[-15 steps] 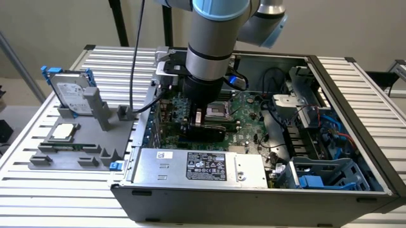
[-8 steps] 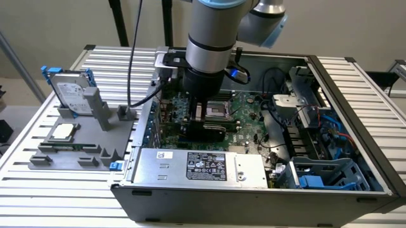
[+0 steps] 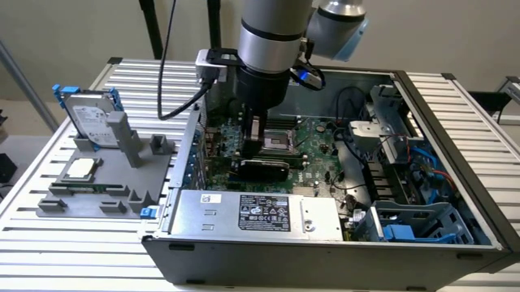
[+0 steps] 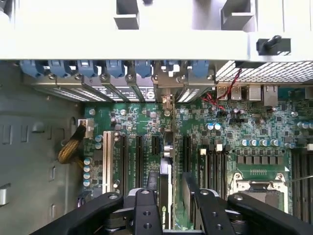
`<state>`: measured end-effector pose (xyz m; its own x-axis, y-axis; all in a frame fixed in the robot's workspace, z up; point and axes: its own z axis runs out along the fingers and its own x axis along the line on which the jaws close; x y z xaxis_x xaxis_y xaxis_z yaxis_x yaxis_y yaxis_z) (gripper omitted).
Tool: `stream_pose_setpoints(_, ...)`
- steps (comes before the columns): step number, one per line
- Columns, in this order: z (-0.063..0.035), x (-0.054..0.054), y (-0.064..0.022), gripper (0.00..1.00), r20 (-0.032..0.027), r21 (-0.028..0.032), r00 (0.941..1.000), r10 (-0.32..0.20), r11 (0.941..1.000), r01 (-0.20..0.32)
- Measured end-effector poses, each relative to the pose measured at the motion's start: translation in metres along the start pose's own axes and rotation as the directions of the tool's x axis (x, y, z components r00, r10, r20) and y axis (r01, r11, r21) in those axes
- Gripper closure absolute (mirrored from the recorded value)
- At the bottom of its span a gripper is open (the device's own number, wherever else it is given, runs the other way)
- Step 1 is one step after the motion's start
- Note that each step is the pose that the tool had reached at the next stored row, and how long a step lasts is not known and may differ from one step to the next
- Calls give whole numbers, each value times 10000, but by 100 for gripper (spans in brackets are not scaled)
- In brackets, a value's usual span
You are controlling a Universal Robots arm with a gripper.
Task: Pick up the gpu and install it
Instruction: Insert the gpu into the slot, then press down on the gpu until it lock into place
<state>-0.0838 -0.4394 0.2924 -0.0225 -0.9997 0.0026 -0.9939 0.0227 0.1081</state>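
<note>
Green-edged gpu (image 4: 166,191) stands upright between the parted pincer (image 4: 172,208) fingers.

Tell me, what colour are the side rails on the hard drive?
Blue. The hard drive stands upright in the grey holder; the exterior view shows it best.

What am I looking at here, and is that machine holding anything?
The grey tube is a robot arm reaching down into an open computer case on a slatted table. One picture comes from a camera off to the side. The other comes from a camera on the arm's wrist, looking past its black jaws at the green motherboard. Between the jaws stands the gpu, a thin card on edge on the board. The jaws look open, with a gap beside it, so it seems not gripped. Outside the case, a grey holder carries a hard drive and a small silver chip.
</note>
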Motion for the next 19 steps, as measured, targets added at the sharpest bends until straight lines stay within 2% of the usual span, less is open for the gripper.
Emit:
stream_pose_setpoints(3, -28, 0, 19, 68, 0, 1, 10000, -1, 10000, 1)
stream_pose_setpoints(5, -36, 1, 42, 80, 2, 2, 10000, -2, 10000, 2)
stream_pose_setpoints(6, -37, 2, 61, 80, 0, 1, 10000, -2, 10000, 2)
stream_pose_setpoints(8, -31, 3, 121, 89, -2, 1, 10000, -11, 10000, 11)
stream_pose_setpoints(10, -25, 4, 170, 89, -3, -21, 10000, -29, 10000, 29)
stream_pose_setpoints(13, -19, 4, 219, 89, -9, -134, 10000, -65, 9999, 65)
stream_pose_setpoints(15, -16, 5, 249, 89, -13, -238, 10000, -84, 9997, 84)
stream_pose_setpoints(19, -11, 7, 297, 89, -22, -548, 9999, -127, 9984, 126)
